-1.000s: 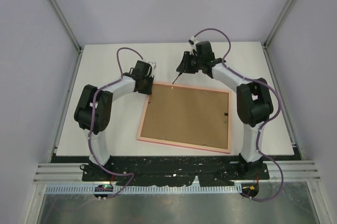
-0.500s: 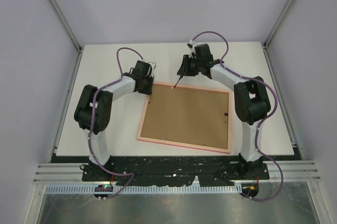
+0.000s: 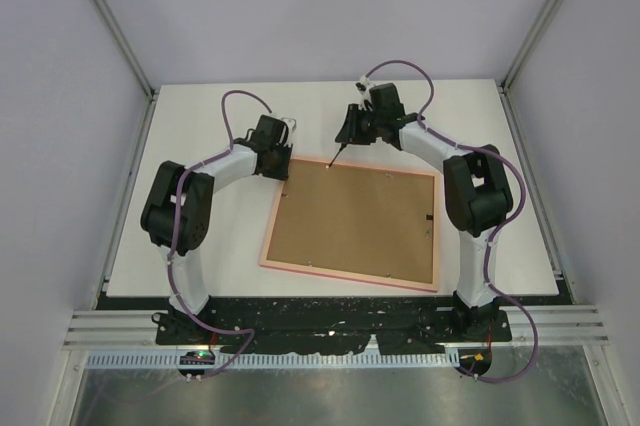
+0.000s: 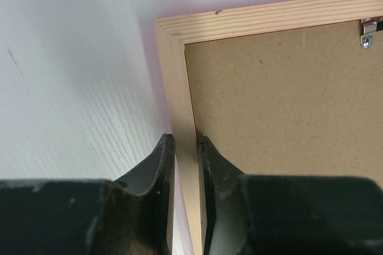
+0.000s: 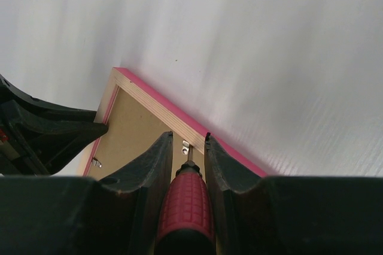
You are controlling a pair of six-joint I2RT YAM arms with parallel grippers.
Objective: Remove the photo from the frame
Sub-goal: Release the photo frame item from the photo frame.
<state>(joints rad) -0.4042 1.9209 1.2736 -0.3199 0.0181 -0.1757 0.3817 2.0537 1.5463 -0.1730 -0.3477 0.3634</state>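
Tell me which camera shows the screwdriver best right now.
Right wrist: the screwdriver sits large in the right end effector, red handle clamped, tip pointing at a metal clip on the frame. Top external shows only its thin dark shaft. Left wrist shows only its dark tip, at the right edge.

Nothing readable is showing in any view: no text, label, brand, number or sign. The backing board [image 3: 355, 221] inside the frame [image 3: 345, 277] at the centre of the top view is showing plain brown. The red tool handle [image 5: 185, 210] at the lower middle of the right wrist view is showing only a moulded grid.
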